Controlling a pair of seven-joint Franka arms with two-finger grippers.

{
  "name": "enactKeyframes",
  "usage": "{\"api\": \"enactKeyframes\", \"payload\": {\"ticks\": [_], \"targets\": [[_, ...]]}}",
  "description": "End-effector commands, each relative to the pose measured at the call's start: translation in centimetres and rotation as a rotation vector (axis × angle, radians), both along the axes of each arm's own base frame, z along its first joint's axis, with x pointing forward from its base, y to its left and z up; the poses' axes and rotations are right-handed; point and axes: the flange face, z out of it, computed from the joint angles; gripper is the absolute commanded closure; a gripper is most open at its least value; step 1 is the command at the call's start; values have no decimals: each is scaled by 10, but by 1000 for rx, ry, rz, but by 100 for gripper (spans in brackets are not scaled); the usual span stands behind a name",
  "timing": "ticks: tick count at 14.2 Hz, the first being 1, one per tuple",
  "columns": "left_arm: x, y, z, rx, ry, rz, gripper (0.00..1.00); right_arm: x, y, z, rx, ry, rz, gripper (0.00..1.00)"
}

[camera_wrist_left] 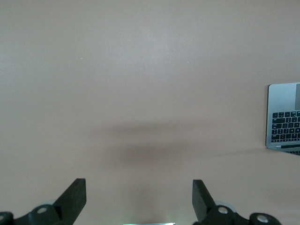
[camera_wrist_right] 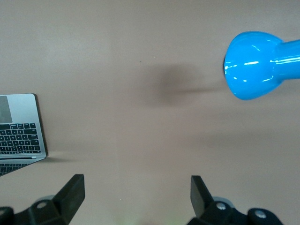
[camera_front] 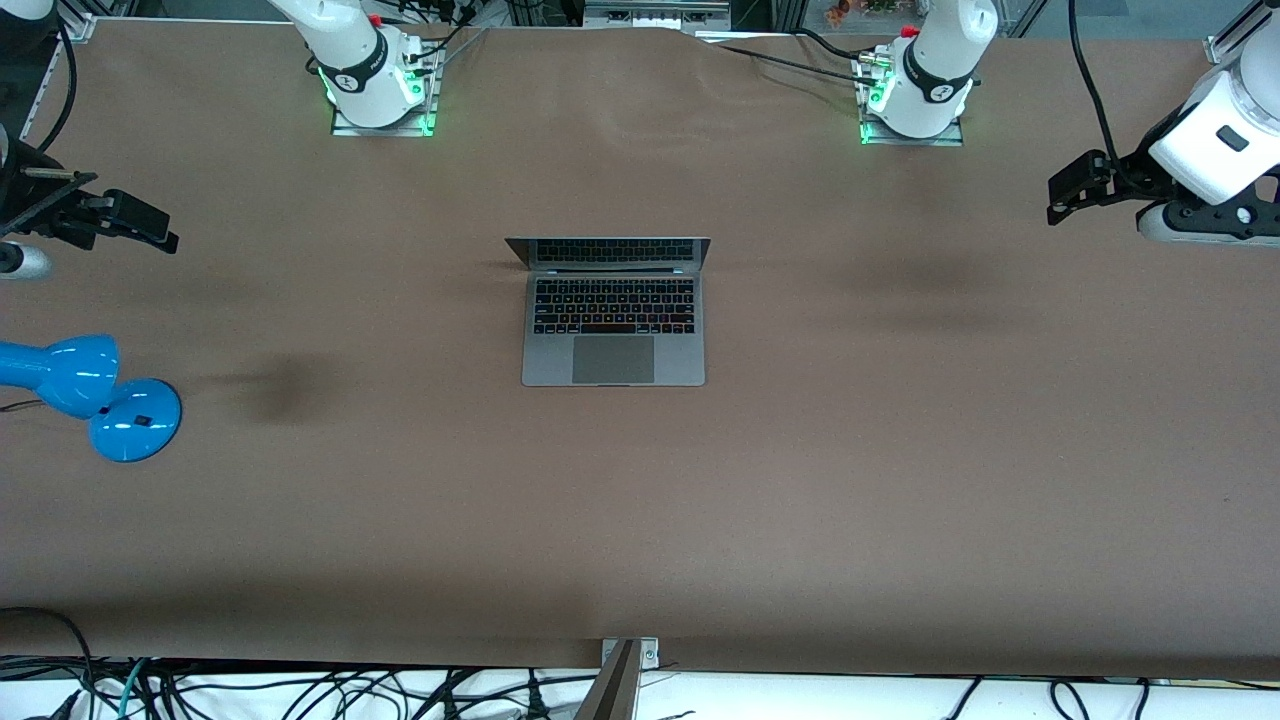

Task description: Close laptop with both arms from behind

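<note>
The grey laptop point(camera_front: 613, 325) lies open in the middle of the brown table, its screen point(camera_front: 608, 252) raised on the side toward the arm bases. A corner of the laptop point(camera_wrist_left: 284, 116) shows at the edge of the left wrist view, and the laptop point(camera_wrist_right: 21, 127) also shows in the right wrist view. My left gripper point(camera_front: 1066, 198) hangs open over the left arm's end of the table, well away from the laptop, with nothing between its fingers. My right gripper point(camera_front: 150, 226) hangs open over the right arm's end, also empty. In the wrist views the left gripper point(camera_wrist_left: 139, 196) and right gripper point(camera_wrist_right: 137, 193) stand wide over bare table.
A blue desk lamp point(camera_front: 95, 392) stands at the right arm's end of the table, nearer to the front camera than the right gripper; its head point(camera_wrist_right: 255, 65) shows in the right wrist view. The arm bases point(camera_front: 380, 85) sit along the table's back edge. Cables hang along the front edge.
</note>
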Motion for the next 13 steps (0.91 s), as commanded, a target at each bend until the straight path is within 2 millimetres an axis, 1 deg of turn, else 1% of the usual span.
{"api": "enactKeyframes", "payload": {"ticks": [1,7,9,13], "targets": [[2,1,7,4,-15,-8,0,-3,0,2,18,2,-3,0],[1,2,9,5,-22,-5,0,-3,0,2,18,2,-3,0],[0,8,8,5,-14,6,0,-2,0,2,18,1,-2,0],[4,6,9,5,-23,20,0,-3,0,2,19,3,1,0]]}}
